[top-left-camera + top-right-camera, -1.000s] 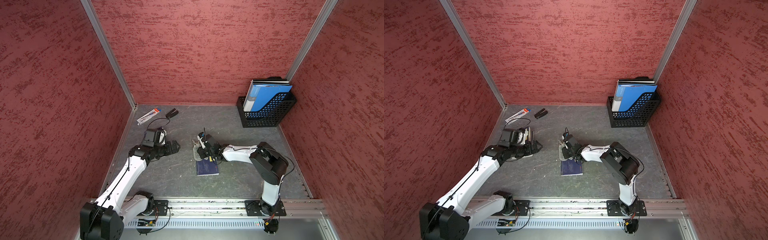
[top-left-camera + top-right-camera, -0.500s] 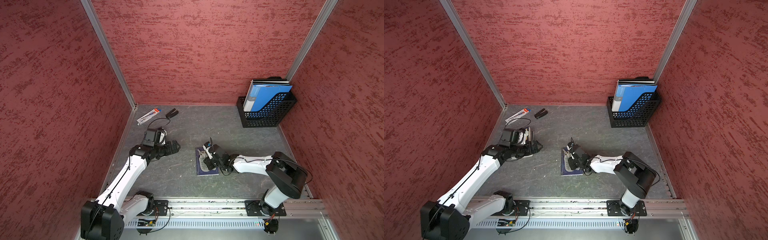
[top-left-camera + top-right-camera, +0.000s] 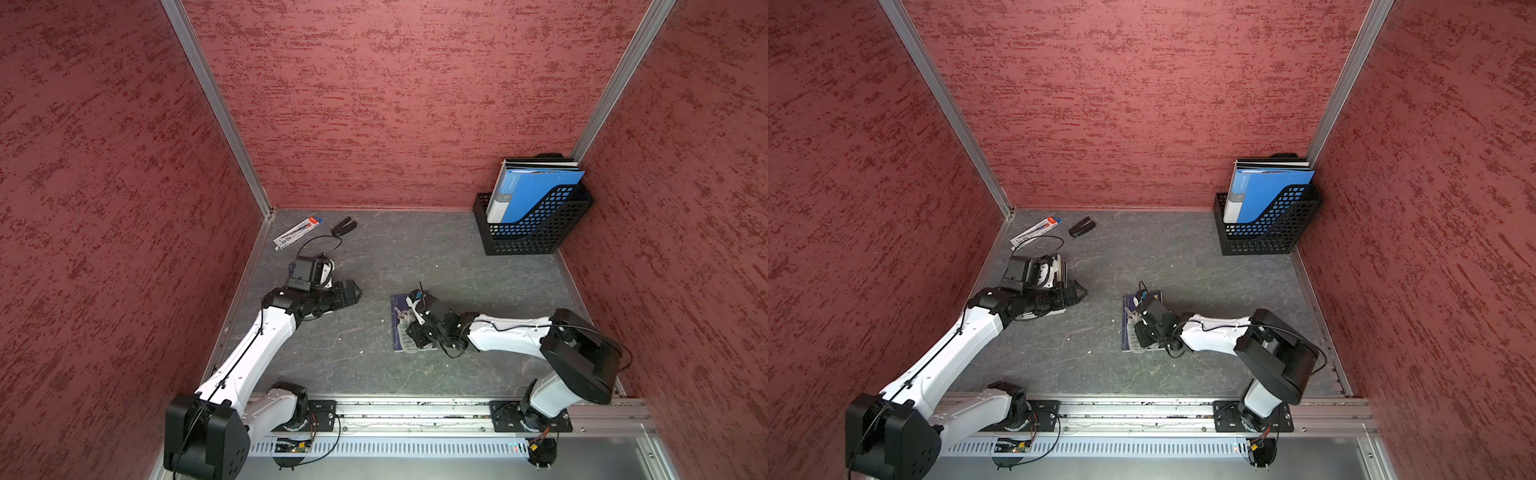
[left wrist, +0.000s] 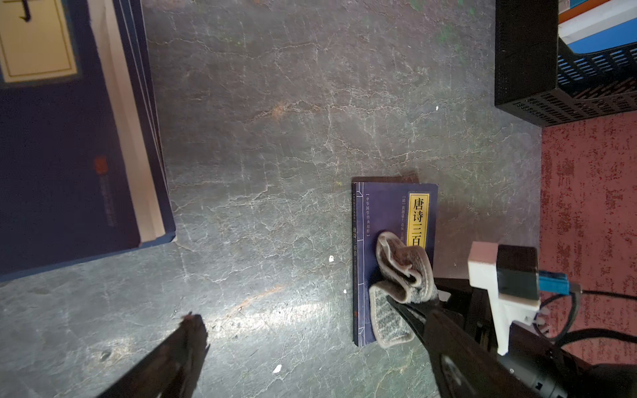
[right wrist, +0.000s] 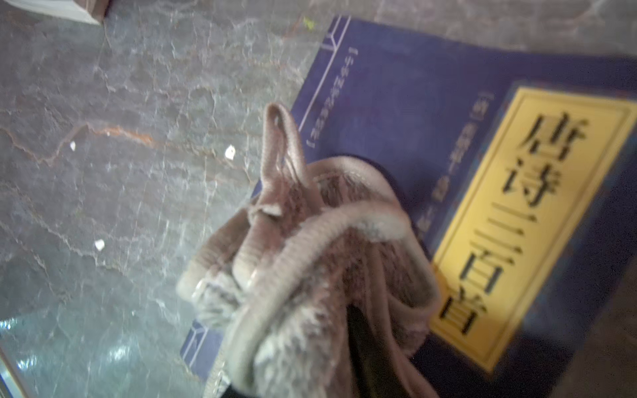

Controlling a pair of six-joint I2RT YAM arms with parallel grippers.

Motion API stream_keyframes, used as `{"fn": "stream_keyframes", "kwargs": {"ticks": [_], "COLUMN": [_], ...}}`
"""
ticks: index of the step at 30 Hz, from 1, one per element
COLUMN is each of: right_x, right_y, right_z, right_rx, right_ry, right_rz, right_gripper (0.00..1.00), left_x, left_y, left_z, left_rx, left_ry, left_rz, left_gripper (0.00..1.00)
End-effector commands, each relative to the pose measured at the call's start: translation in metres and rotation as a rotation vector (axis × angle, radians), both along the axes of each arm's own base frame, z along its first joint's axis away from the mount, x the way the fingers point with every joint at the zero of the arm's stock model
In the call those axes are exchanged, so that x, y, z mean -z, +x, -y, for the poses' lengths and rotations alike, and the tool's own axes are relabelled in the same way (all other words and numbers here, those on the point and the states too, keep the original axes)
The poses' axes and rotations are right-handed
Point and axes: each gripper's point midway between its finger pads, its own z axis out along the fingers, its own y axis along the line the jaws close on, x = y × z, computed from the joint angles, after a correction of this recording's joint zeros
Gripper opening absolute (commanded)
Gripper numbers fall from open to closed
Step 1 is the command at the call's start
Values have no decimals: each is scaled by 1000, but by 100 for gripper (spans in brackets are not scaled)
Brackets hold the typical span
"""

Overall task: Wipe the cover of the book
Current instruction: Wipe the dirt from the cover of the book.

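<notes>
Right tool (image 3: 413, 334), clenched on cloth (image 4: 401, 272), has dragged down the book (image 4: 389, 206) to its near end. One stroke looks done; left tool (image 3: 354, 293) released, idle.

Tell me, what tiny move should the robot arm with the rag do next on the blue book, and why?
Probably slide the cloth along the cover toward the yellow title label. The right gripper has its jaws shut on the bunched cloth, which rests on one end of the book, while most of the label end lies uncovered.
</notes>
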Motion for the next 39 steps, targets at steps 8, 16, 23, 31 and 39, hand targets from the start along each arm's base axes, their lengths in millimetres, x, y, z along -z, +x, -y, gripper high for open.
{"fn": "stream_keyframes", "kwargs": {"ticks": [8, 16, 23, 31, 39], "right_x": [45, 58, 61, 63, 63], "right_y": [54, 12, -43, -83, -104], "right_z": [54, 66, 66, 71, 75], "right_rx": [193, 196, 177, 195, 198], "right_ry": [-184, -172, -195, -194, -197], "right_rz": [-102, -192, -264, -325, -355], "right_gripper": [31, 30, 30, 29, 29], "left_x": [-11, -9, -8, -8, -5], "left_y": [-1, 2, 10, 15, 17], "left_z": [3, 5, 8, 8, 10], "left_rx": [10, 18, 34, 42, 44], "left_ry": [-35, -37, -32, -27, -28], "left_rz": [49, 49, 46, 46, 39], "left_gripper": [100, 100, 100, 100, 100]}}
